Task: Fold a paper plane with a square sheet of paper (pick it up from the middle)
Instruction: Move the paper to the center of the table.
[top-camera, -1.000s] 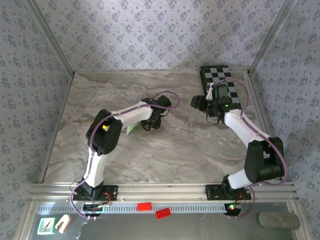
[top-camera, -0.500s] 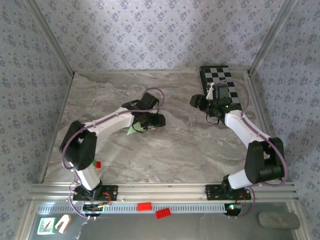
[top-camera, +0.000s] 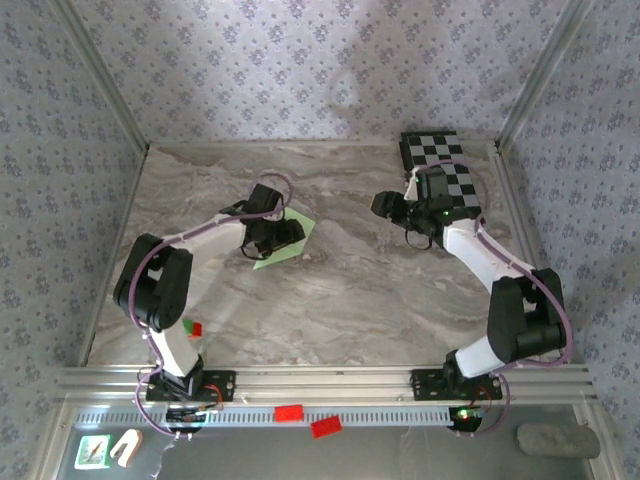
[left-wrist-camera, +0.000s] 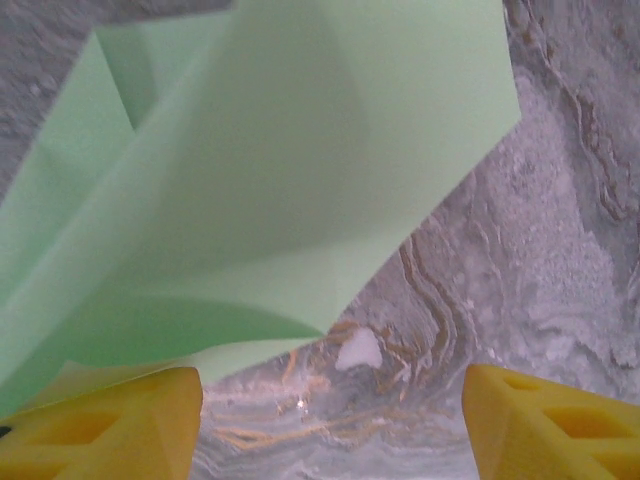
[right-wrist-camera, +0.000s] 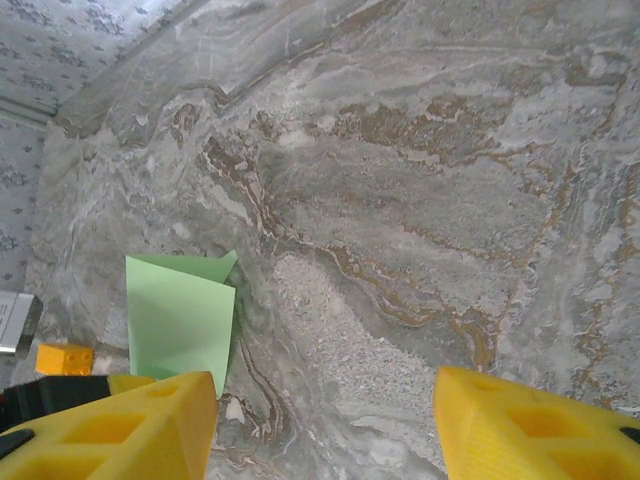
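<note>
Left wrist: paper (left-wrist-camera: 280, 180) lies beyond spread fingers (left-wrist-camera: 100, 425), perhaps brushing one.

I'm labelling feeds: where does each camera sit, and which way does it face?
Top external: above, behind the bases, looking down on the table; both arms show.
Left wrist: on that arm, facing down past the left pincer at the green paper.
Right wrist: on that arm, looking across the table past the right pincer.
Shared: all three show the paper.
</note>
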